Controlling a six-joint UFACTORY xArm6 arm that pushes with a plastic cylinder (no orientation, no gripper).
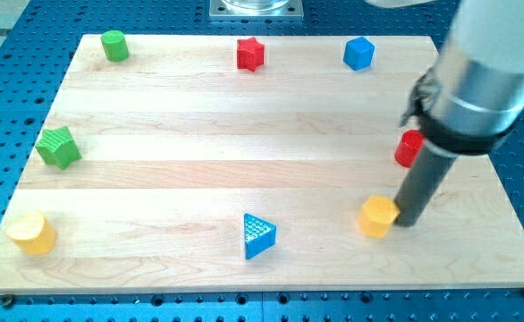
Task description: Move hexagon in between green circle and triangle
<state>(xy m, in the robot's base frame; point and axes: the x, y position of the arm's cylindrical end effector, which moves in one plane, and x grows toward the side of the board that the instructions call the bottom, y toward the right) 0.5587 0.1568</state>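
The yellow hexagon [378,216] lies at the view's lower right of the wooden board [199,179]. My tip [409,222] stands right against the hexagon's right side. The blue triangle [258,236] lies near the bottom edge, left of the hexagon. The green circle [114,45] sits at the top left corner of the board. The dark rod rises from my tip to the grey arm at the view's upper right.
A red star [250,54] and a blue cube [359,53] lie along the top edge. A red cylinder [409,148] is partly hidden behind the rod. A green star [58,148] sits at the left edge, a yellow cylinder [32,233] at the bottom left.
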